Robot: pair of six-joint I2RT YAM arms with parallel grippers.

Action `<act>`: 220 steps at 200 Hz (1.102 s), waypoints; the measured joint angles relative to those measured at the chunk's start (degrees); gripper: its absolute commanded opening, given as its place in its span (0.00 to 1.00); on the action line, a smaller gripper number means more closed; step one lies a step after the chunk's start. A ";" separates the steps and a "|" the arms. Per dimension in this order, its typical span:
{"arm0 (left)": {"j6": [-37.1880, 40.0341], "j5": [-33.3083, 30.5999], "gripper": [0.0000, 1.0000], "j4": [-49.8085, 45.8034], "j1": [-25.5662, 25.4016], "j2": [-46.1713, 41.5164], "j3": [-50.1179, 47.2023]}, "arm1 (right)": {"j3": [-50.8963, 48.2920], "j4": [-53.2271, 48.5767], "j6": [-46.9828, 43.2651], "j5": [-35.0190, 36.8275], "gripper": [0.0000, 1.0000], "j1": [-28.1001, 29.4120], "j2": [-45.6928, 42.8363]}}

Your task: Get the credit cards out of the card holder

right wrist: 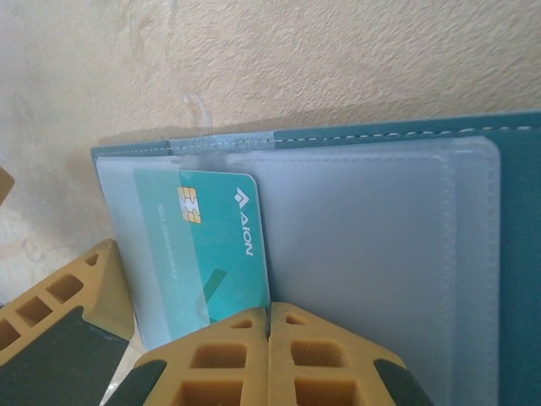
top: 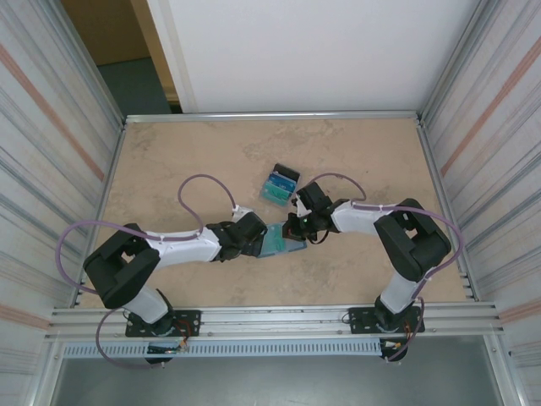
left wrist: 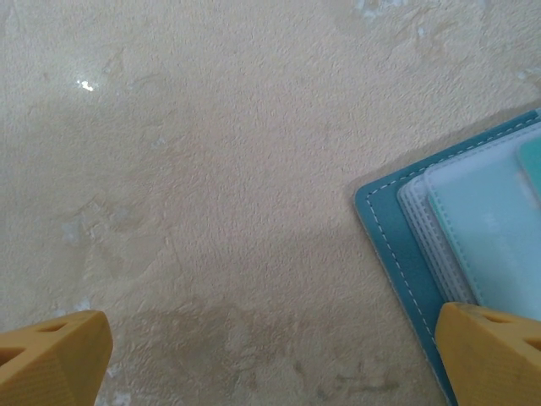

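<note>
The card holder (top: 285, 246) lies open on the table between both arms, its teal rim and pale lining (right wrist: 372, 245) facing up. A teal-green credit card (right wrist: 224, 245) with a gold chip sits partly out of the left pocket, its left strip still under the translucent sleeve. My right gripper (right wrist: 270, 326) is shut, fingertips together, pinching the card's lower right corner. My left gripper (left wrist: 270, 372) is open wide at the holder's corner (left wrist: 397, 245), with its right finger (left wrist: 494, 355) resting on the holder's edge. A pale card (left wrist: 486, 233) shows through that pocket.
A small clear tray with a black end (top: 279, 184) stands just beyond the holder and holds teal and blue cards. The left gripper's yellow finger (right wrist: 80, 292) sits beside the holder's left edge. Metal rails and walls border the table.
</note>
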 measured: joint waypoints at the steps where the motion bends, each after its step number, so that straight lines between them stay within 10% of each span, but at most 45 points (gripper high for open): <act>1: 0.00 0.00 0.99 0.00 0.00 0.00 0.02 | 0.02 -0.09 -0.04 0.07 0.00 0.00 0.00; 220: 6.64 -1.29 0.99 -0.61 -2.23 5.99 7.93 | 1.38 -6.84 -2.51 4.98 0.00 -0.61 -1.95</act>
